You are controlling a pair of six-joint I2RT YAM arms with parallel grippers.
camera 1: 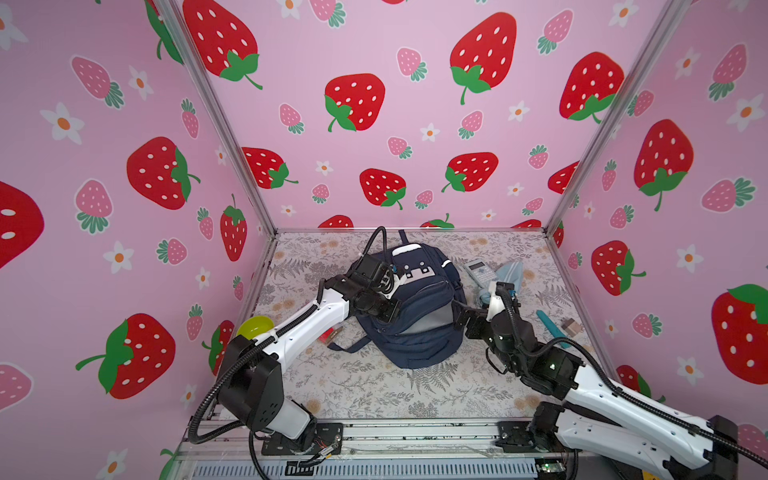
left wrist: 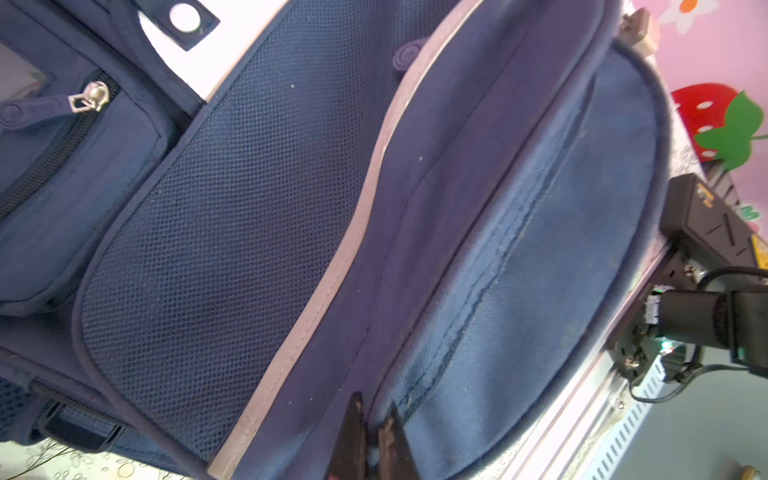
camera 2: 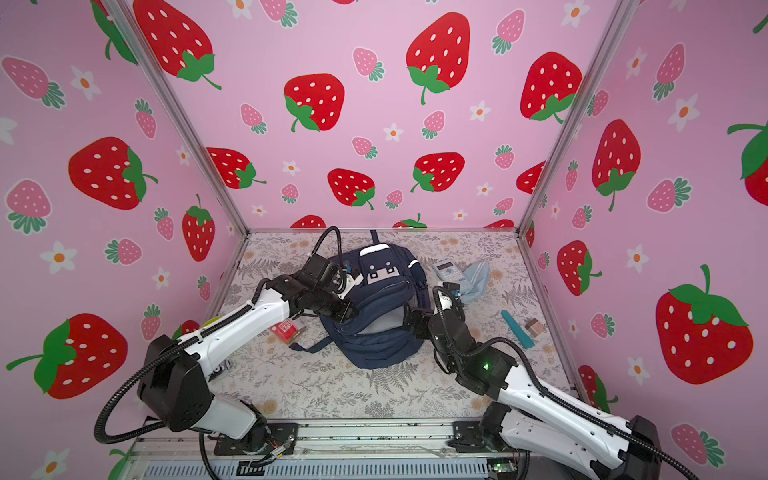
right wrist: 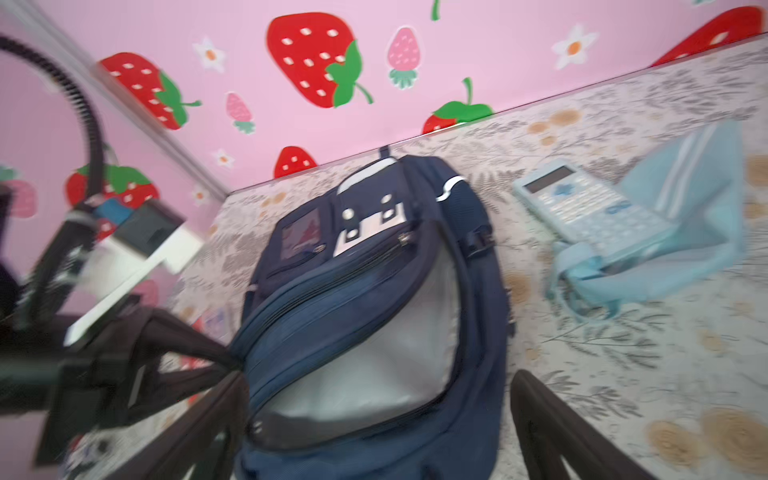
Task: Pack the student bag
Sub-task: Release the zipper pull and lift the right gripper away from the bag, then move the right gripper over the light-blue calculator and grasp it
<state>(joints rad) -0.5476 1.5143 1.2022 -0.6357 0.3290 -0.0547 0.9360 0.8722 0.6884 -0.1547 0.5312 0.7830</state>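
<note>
Bag [camera 1: 415, 345] judged soft and limp; grip the mouth's rim. Left claw [left wrist: 372, 409] pinches that rim; right claw [right wrist: 380, 376] stands open.

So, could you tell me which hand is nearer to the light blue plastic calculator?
Right. The right hand is open beside the navy blue fabric backpack, on the same side as the light blue plastic calculator; the left hand is shut on the backpack's opposite edge.

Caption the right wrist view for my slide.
Left hand pinches the edge of the open student bag; a calculator and pale blue pouch lie nearby.
</note>
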